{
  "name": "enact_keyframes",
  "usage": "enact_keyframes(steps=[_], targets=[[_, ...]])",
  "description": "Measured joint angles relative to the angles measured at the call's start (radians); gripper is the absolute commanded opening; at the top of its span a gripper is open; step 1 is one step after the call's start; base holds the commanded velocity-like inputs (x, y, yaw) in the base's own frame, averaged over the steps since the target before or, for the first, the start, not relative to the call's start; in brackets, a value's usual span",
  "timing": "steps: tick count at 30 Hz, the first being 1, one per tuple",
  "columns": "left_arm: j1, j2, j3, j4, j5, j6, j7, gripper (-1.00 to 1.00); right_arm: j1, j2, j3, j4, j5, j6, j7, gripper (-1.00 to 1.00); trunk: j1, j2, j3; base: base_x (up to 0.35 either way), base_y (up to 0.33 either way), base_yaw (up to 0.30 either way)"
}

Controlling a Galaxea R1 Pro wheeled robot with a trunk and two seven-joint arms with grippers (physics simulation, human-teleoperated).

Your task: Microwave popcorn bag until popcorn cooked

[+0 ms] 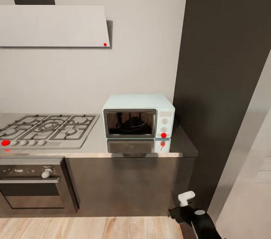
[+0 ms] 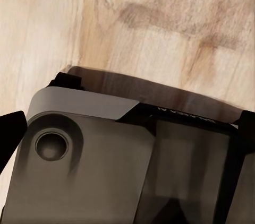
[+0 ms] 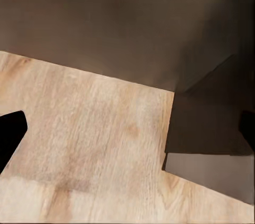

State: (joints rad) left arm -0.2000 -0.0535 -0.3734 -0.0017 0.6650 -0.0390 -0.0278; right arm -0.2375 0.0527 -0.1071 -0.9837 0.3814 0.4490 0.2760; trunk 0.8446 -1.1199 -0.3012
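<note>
We stand facing the microwave (image 1: 138,116). It sits on the countertop (image 1: 94,144) with its door closed, up and ahead of our right arm (image 1: 195,216), which hangs low by the cabinet front, near the wood floor (image 1: 75,227). A gas hob (image 1: 45,127) lies off to the microwave's far side from that arm, with an oven (image 1: 34,184) under it.

Right gripper (image 3: 127,128): its fingertips (image 3: 10,134) sit at opposite edges of the right wrist view with bare floor and the cabinet foot between them, so we read it as spread apart and holding nothing. Left gripper (image 2: 127,128): tips also apart at the frame edges, nothing between them, looking down at the robot's own base (image 2: 95,165) and the floor.

No popcorn bag can be made out on the stretch of counter in sight, so we judge it must be found first.

Handling guess: a small sack should be light, soft and crushable, with loose kernels inside that could spill. We would pinch it at the rolled rim or across the upper sides, keep it upright, and squeeze gently.
</note>
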Motion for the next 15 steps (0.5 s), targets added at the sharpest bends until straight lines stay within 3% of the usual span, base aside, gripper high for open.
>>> enact_keyframes(steps=[4,7,10,15], targets=[[0.0,0.0,0.0,0.0,0.0,0.0,0.0,1.0,0.0,0.009,0.008,-0.226,-0.004,0.115,0.006,1.0,0.0,0.0,0.0,0.0,0.0,0.0],[0.0,0.0,0.0,0.0,0.0,0.0,0.0,1.0,0.001,0.049,0.016,-0.381,-0.002,0.203,0.002,1.0,0.0,0.0,0.0,0.0,0.0,0.0],[0.0,0.0,0.0,0.0,0.0,0.0,0.0,1.0,-0.025,0.076,0.018,-0.429,0.003,0.243,-0.005,1.0,0.0,0.0,0.0,0.0,0.0,0.0],[0.0,0.0,0.0,0.0,0.0,0.0,0.0,1.0,-0.177,0.11,0.019,-0.439,0.006,0.286,-0.007,1.0,0.0,0.0,0.0,0.0,0.0,0.0]])
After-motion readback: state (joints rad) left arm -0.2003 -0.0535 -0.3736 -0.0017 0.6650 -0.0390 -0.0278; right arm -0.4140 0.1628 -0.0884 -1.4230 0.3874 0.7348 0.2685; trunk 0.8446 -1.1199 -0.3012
